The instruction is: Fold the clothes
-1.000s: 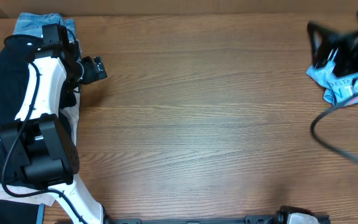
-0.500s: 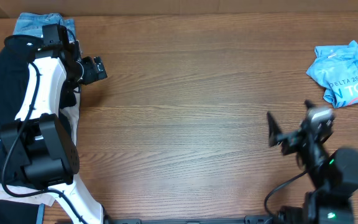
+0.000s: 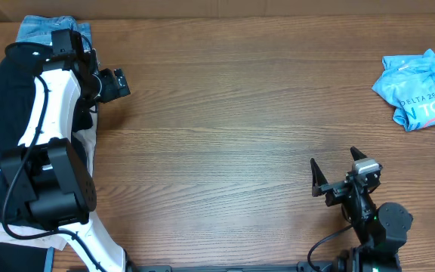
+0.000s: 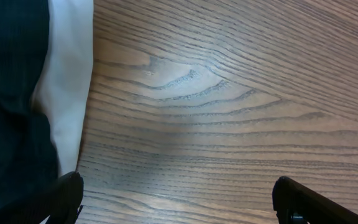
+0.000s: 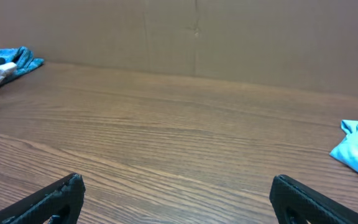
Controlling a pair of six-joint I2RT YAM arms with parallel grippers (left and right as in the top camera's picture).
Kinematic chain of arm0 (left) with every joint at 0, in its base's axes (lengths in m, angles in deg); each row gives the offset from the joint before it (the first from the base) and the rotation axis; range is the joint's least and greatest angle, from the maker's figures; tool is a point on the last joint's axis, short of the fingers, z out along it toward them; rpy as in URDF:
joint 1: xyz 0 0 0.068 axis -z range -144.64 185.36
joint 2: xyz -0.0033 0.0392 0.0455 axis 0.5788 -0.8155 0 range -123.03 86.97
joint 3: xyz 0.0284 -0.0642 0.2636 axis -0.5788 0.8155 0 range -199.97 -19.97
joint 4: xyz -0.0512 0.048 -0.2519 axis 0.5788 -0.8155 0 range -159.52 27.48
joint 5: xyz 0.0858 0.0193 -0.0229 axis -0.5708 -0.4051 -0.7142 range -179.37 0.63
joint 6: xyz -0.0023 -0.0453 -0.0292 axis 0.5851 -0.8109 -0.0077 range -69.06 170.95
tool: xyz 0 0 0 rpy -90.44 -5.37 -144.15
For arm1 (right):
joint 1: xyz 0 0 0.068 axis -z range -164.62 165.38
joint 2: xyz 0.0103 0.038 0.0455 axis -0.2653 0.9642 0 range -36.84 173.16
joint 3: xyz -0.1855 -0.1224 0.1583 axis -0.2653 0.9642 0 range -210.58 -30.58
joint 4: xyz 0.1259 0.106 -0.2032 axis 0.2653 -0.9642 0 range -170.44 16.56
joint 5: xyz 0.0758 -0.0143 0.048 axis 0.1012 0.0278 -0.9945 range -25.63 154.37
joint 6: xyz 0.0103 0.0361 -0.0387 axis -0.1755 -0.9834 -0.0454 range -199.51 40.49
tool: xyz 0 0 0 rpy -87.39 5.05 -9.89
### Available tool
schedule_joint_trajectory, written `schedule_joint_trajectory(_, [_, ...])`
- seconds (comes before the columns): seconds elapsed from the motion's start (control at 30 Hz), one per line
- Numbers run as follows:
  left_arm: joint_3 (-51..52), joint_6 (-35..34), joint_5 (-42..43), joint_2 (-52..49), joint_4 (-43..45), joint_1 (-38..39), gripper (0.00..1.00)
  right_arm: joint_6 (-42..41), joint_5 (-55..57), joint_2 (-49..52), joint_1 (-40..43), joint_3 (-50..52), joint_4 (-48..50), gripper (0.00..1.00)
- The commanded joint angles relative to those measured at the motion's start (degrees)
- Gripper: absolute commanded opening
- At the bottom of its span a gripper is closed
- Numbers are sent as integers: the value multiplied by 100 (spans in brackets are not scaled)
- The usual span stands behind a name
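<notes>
Our right claw (image 3: 334, 160) has pulled back to the worktop's (image 3: 232, 128) front edge, spread wide and empty. The T-shirt (image 3: 415, 97) lies released in a lumpy bundle far right, probably finished. Our left claw (image 4: 178, 186) gapes wide too.

sky-blue t-shirt (image 3: 414, 91) bunched at table's far right edge
</notes>
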Motion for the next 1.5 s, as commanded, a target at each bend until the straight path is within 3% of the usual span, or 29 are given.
schedule_joint_trajectory(0.0, [0,-35,-20,114,9,42,100,-105,127,-306,-9,267,55,100])
schedule_joint_trajectory(0.27, [0,-35,-17,114,11,35,100,-103,391,-986,-11,315,184,100])
schedule_joint_trajectory(1.07, [0,-35,-22,116,9,39,100,-103,391,-968,-9,339,232,100])
schedule_joint_trajectory(1.27, [0,-35,-24,507,4,39,100,-103,391,-968,-9,339,232,100])
schedule_joint_trajectory(1.47, [0,-37,31,1626,-225,57,100,-103,391,-968,-9,339,232,100])
